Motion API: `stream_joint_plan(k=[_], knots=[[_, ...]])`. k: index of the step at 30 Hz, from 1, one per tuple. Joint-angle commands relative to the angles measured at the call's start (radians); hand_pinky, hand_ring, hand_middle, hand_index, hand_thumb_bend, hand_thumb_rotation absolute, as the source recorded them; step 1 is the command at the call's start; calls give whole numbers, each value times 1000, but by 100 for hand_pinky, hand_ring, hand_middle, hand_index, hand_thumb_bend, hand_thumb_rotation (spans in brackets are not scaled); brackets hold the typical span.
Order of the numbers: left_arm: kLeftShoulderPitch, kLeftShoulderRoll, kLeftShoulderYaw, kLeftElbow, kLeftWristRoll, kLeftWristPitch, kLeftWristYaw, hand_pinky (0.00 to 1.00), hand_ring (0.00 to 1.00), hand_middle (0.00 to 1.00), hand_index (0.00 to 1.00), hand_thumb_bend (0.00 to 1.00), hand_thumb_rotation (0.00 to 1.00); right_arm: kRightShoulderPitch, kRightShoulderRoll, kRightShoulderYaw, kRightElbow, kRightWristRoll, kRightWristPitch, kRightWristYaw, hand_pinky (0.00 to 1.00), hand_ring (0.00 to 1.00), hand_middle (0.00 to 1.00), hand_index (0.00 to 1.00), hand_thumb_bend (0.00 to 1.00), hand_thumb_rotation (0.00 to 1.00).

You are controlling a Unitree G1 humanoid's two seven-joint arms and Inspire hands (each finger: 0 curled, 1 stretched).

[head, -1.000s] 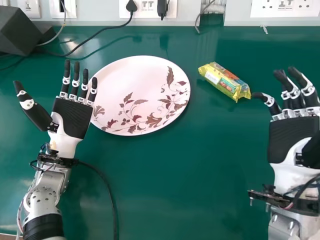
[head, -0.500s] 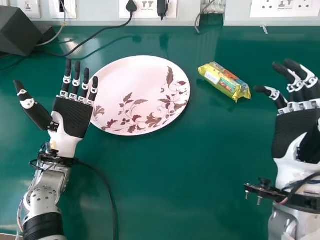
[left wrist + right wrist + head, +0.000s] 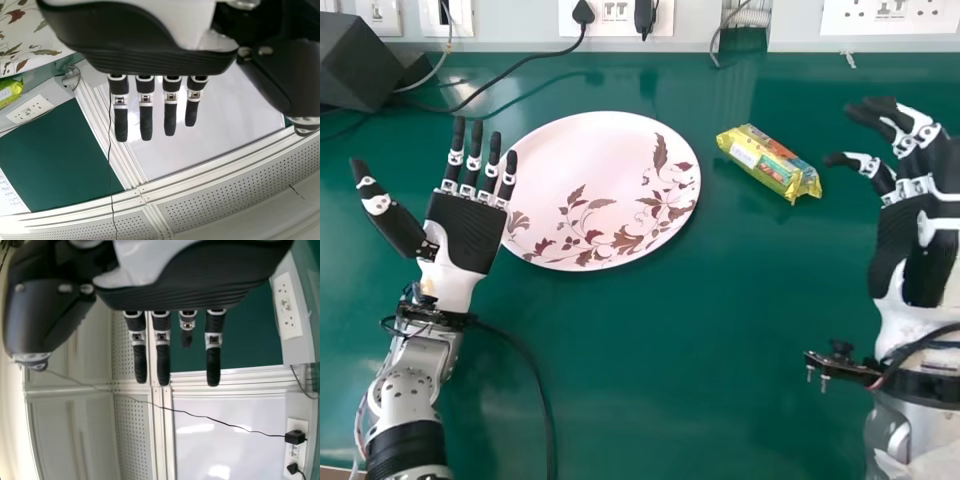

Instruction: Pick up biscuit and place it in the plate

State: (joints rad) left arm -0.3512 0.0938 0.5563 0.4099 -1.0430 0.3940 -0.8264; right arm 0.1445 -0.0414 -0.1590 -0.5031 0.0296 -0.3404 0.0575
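Observation:
The biscuit packet (image 3: 769, 162), yellow with coloured print, lies flat on the green table, right of the round white plate (image 3: 582, 165) with its brown leaf pattern. Right of the packet my right hand (image 3: 910, 225) is held with fingers relaxed and nothing in it, its nearest fingertip a little apart from the packet. My left hand (image 3: 465, 230) is palm up with straight fingers, their tips beside the plate's left edge. In the left wrist view the left hand (image 3: 145, 120) shows straight fingers, with a corner of the packet (image 3: 10, 92) at the edge. The right hand (image 3: 163, 357) in the right wrist view has extended fingers.
A dark grey box (image 3: 358, 62) stands at the table's back left, with black cables (image 3: 510, 72) running to wall sockets (image 3: 616, 15) behind the table. Another cable (image 3: 542, 390) lies beside my left forearm.
My right hand has turned, its palm swinging toward the left, and its wrist has shifted slightly. The left hand, packet and plate have stayed in place.

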Motion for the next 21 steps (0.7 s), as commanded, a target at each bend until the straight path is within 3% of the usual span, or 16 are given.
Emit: stream_joint_plan(k=[1, 13, 21], knots=[[62, -18, 8, 67, 18, -2, -5, 71, 81, 87, 92, 99, 82, -11, -11, -5, -21, -47, 5, -19, 53, 66, 72, 72, 90, 69], [56, -14, 6, 84, 20, -10, -19, 70, 77, 85, 91, 100, 85, -56, -22, 9, -39, -279, 40, -102, 56, 66, 72, 72, 91, 70], [65, -25, 6, 56, 16, -5, 23, 73, 78, 86, 92, 100, 88, -62, -46, 14, -66, -367, 70, -111, 68, 68, 72, 71, 93, 67]])
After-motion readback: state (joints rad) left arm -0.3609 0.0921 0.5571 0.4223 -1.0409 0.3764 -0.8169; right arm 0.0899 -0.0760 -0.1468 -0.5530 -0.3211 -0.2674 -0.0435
